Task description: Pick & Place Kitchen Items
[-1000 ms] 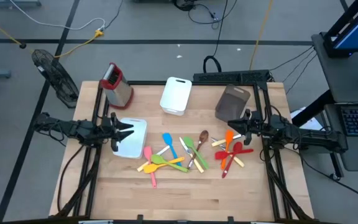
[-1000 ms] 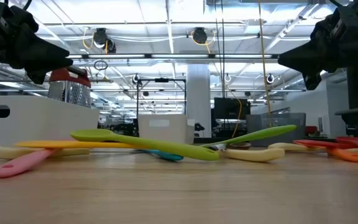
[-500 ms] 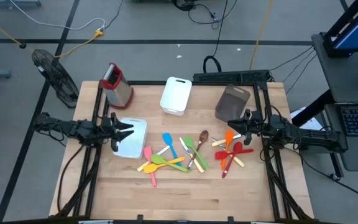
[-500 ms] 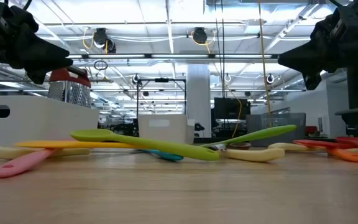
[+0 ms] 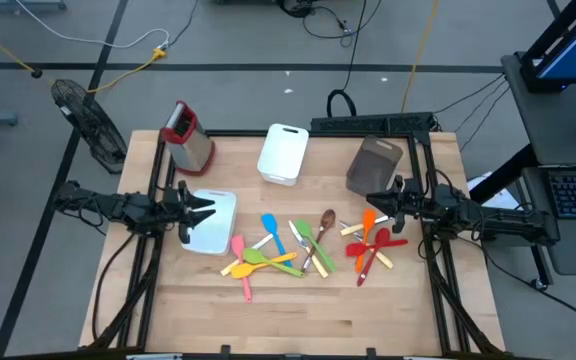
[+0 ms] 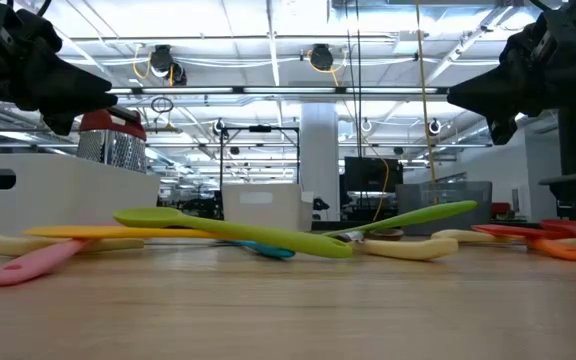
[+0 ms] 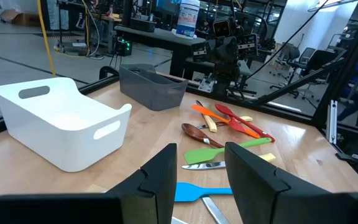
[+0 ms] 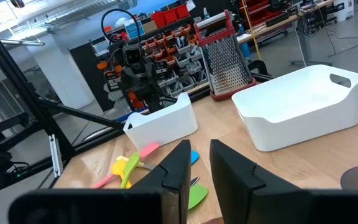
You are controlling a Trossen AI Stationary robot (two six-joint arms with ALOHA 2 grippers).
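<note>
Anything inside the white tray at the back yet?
The white tray looks empty in the high view and left wrist view. Its near inner wall hides a strip of floor in the wrist view.

Colourful utensils (image 5: 308,247) scattered flat mid-table, overlapping, two loose clusters.

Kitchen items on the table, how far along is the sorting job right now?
Nothing looks done yet. The kitchen items all lie loose on the table, none visibly in the white trays or the grey bin. Nothing is in hand: the left pincer hovers empty over the nearer white tray, its fingers apart, and the right pincer hangs empty above the red and orange utensils. Every utensil remains to be picked and placed.
</note>
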